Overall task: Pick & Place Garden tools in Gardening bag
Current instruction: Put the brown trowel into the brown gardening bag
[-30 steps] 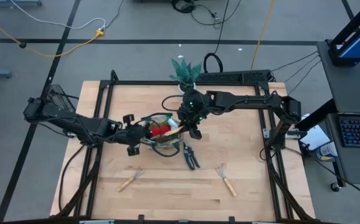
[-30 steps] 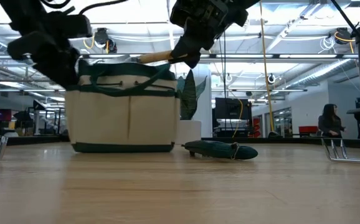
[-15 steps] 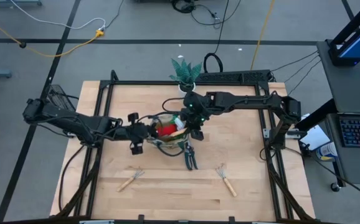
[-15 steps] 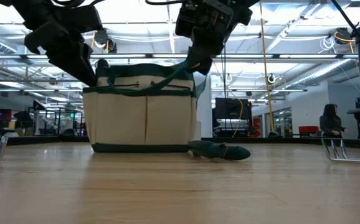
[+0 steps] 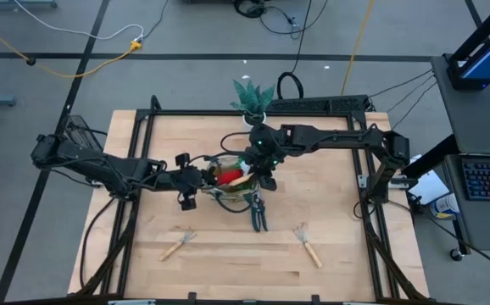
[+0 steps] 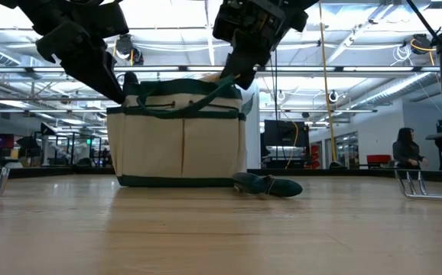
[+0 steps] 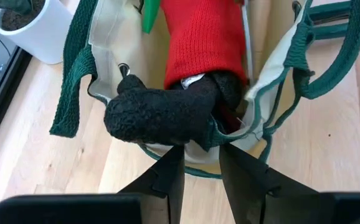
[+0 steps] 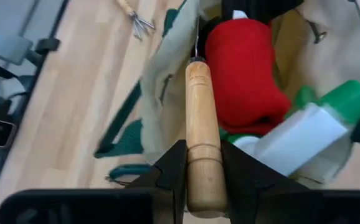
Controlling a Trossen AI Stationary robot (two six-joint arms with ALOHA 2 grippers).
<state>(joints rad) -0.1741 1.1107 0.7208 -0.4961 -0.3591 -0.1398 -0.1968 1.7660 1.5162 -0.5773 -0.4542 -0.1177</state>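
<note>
Beige fabric with green trim makes up the bag (image 5: 225, 182), which stands near the middle of the surface (image 5: 330, 254) and serves as the landmark. Left of the bag, the left end effector (image 5: 190, 180) is at the rim, its fingers (image 7: 167, 174) part open at the fabric edge; the left wrist view shows the red-black glove (image 7: 192, 74) lying inside the bag just past those fingers. The left arm lies low and stretched out from the surface's left edge toward the bag. Inside the bag, beside the glove, sits the green spray bottle (image 8: 317, 130). Over the bag's right rim hangs the right end effector (image 5: 260, 174), grasping a wooden-handled tool (image 8: 202, 143) by its handle, with the metal end pointing down into the bag beside the glove. The right arm reaches in from the surface's right side, elbow bent, wrist tipped downward above the bag. Just in front of the bag's right side the shears (image 5: 258, 213) lie flat, touching or nearly touching the bag's base in the low view. Farther in front of the bag, one rake (image 5: 179, 244) lies to the left and another rake (image 5: 307, 244) to the right, both well apart from either end effector.

Against a second ago, the bag has slid rightward to meet the shears, the left end effector has followed it, and the wooden handle, then lying level above the rim, has tipped down into the bag.
</note>
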